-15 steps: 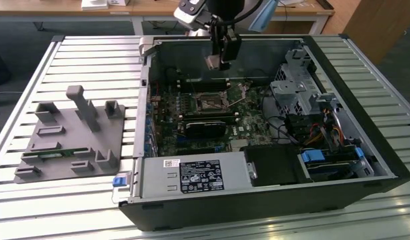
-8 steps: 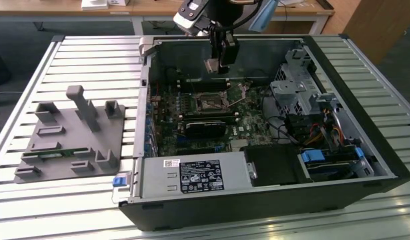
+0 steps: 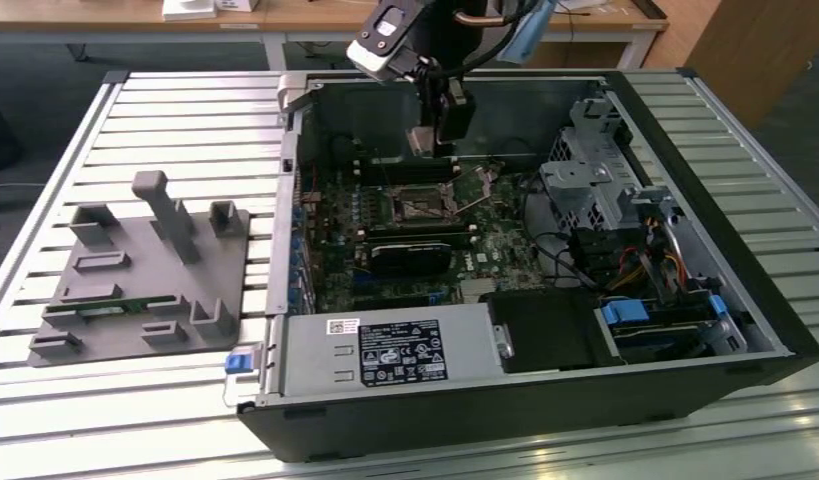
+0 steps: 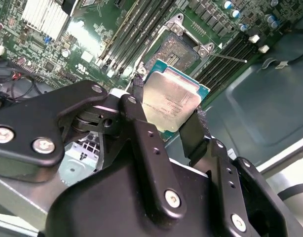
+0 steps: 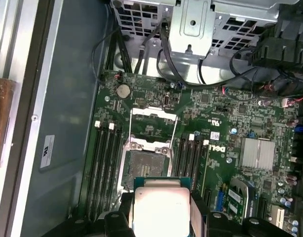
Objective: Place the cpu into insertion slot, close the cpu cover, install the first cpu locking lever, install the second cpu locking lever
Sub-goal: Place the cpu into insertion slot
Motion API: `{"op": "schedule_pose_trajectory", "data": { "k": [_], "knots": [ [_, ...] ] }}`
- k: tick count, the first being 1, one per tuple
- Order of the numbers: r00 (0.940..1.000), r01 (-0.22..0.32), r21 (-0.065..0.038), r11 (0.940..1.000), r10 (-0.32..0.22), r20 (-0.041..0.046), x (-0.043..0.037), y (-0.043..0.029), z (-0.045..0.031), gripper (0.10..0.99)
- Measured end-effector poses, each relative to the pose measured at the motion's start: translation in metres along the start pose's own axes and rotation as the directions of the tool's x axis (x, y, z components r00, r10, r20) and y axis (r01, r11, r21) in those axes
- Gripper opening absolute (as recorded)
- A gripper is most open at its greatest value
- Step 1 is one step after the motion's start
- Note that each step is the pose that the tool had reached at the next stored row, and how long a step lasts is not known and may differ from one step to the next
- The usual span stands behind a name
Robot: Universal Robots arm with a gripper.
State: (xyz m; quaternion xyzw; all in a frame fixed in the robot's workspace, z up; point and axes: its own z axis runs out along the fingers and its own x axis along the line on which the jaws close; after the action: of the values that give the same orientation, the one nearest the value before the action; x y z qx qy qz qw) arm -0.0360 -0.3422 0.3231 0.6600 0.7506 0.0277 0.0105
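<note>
Here, the gripper (image 4: pixel 169 106) hangs above and near the insertion slot (image 5: pixel 145 170). Its fingers are closed to chip width on two opposite edges of the cpu (image 5: pixel 161 207), which is clear of the slot and not yet seated. The chip looks light, stiff and thin, and is likely delicate underneath, so edge grips suit it best.

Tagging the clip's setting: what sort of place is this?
Likely a lab or office workbench: an open black desktop computer case lies on a slatted grey metal table, wooden desks stand behind, and the black claw grips a square tan-silver cpu.
</note>
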Motion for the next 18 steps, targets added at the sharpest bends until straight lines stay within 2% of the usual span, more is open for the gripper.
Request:
{"op": "schedule_pose_trajectory", "data": {
  "k": [5,8,14,18],
  "knots": [
    [1.0000,-0.001,0.000,1.0000,0.001,0.0000,0.0003,-0.0002,0.0084,0.541],
    [0.9994,-0.034,-0.001,0.9994,0.034,0.0019,0.0004,-0.0004,0.0131,0.541],
    [0.9962,-0.085,-0.001,0.9964,0.085,0.0160,0.0012,-0.0006,0.0194,0.541],
    [0.9958,-0.091,-0.001,0.9959,0.091,0.0165,0.0049,0.0005,0.0248,0.541]
  ]
}}
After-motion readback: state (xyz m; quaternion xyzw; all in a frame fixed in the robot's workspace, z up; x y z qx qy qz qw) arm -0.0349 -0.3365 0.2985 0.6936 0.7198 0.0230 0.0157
